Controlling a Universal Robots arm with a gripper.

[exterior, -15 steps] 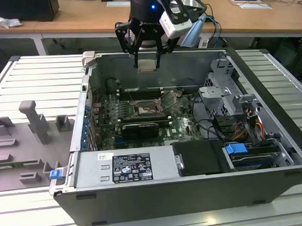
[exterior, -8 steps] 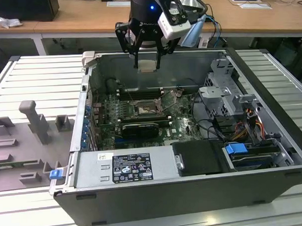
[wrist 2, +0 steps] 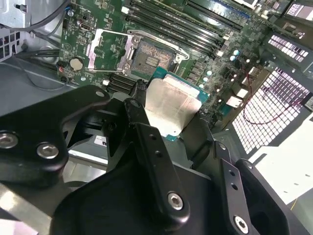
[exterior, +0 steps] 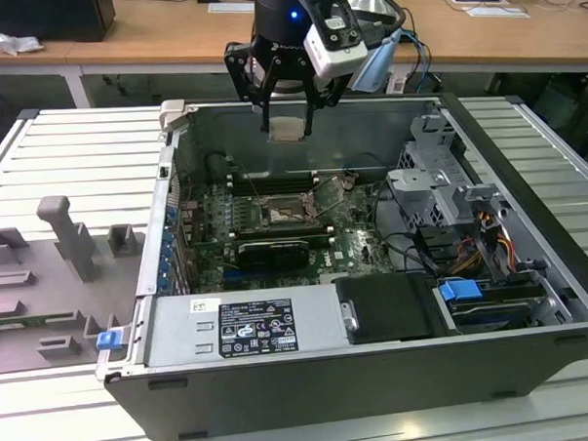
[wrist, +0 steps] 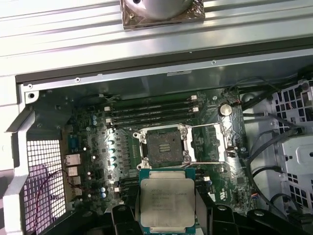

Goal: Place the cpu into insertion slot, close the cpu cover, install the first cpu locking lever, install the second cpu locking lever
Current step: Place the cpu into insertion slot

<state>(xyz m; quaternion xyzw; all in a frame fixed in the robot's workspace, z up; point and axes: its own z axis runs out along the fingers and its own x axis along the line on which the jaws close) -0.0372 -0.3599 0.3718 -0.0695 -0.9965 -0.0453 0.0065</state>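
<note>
– Gripper (exterior: 288,118) first: how does it stand?
– Its two black fingers (wrist 2: 137,117) are closed onto one cpu (exterior: 288,131), pinching it by opposite edges. It hangs over the open computer case (exterior: 233,399), above the socket area and clear of everything inside.
– Which face of the chip shows?
– Both wrist views show the silver-grey top with a thin green border round it. The exterior view shows a pale face.
– And the socket?
– There is one insertion slot (wrist: 163,145), near the middle of the green circuit board (wrist: 220,176). Its dark centre is bare. The cpu is well apart from it and touches only the fingers.
– Is the cover down?
– No. The single cpu cover (wrist 2: 128,49) is swung back off the slot, and its square window lies over the board beside it. In the exterior view it stands raised at the slot's edge on the exterior view's right.
– Anything else to count?
– Long black memory slots (wrist: 151,110) run between the socket and the far wall. There look to be four, though they crowd together. One slatted metal bench (exterior: 56,143) carries the case, with grey fixture blocks (exterior: 65,240) along its edge at the exterior view's left.
</note>
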